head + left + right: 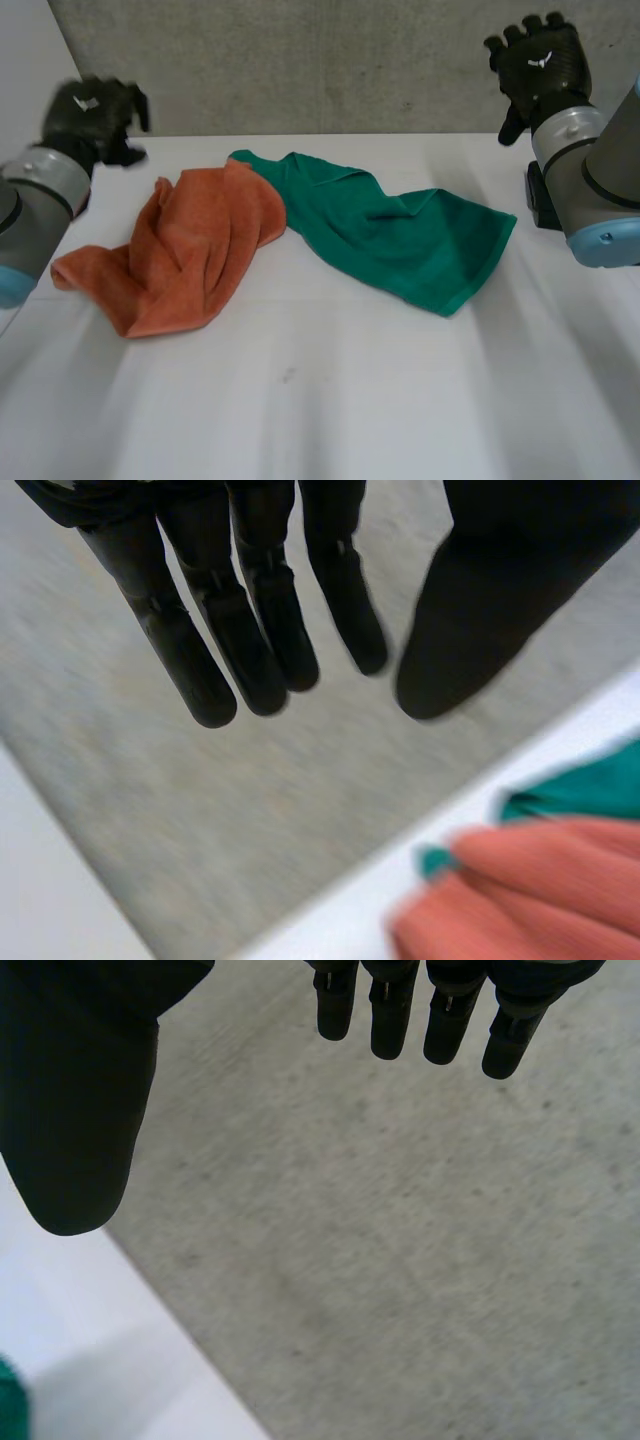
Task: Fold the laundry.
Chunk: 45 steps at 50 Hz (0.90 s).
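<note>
An orange towel point(185, 250) lies crumpled on the white table point(330, 400) at the left. A green towel point(400, 235) lies rumpled beside it, reaching to the right, its left end tucked against the orange one. My left hand point(92, 112) hovers at the table's far left, above and behind the orange towel, fingers point(240, 630) partly curled and holding nothing. Beyond its fingertips the orange towel point(540, 890) and a strip of green towel point(590, 790) lie on the table. My right hand point(538, 62) is raised at the far right, fingers point(400, 1010) spread, open and empty.
A grey wall point(330, 60) stands right behind the table's back edge. A dark block point(542, 205) sits by my right arm at the table's right side. Bare tabletop stretches in front of both towels.
</note>
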Each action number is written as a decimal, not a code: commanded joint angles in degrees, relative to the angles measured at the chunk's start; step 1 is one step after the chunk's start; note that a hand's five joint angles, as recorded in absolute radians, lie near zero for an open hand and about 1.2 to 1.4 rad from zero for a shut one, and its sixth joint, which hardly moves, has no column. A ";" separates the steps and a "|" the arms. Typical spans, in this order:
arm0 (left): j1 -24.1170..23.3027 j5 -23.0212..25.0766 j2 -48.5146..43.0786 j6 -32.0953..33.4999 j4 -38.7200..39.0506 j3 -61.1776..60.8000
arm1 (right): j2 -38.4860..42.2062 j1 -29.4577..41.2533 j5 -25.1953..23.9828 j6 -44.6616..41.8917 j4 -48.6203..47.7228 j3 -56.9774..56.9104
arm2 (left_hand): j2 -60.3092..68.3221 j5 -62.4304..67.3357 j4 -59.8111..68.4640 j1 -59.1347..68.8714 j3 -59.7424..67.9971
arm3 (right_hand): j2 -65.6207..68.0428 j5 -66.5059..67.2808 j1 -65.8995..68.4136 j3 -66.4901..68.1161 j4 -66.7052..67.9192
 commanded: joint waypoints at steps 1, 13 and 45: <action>1.02 8.00 -4.42 5.90 -15.63 -1.00 | -0.11 -1.35 -3.44 2.89 9.24 3.09 | -20.87 -21.90 -21.92 -19.48 -21.00 | -1.58 -2.48 -2.47 -1.73 -1.66; 1.73 8.53 -19.19 19.89 -8.87 2.42 | -0.12 -3.02 -8.89 6.14 8.64 17.14 | -35.04 -36.07 -36.08 -33.64 -35.17 | -1.58 -2.48 -2.47 -1.73 -1.66; 7.80 -14.60 -20.43 23.23 3.18 14.91 | -5.21 -0.38 -9.51 6.05 13.46 23.22 | 8.50 7.46 7.45 9.89 8.36 | -1.58 -2.48 -2.47 -1.73 -1.66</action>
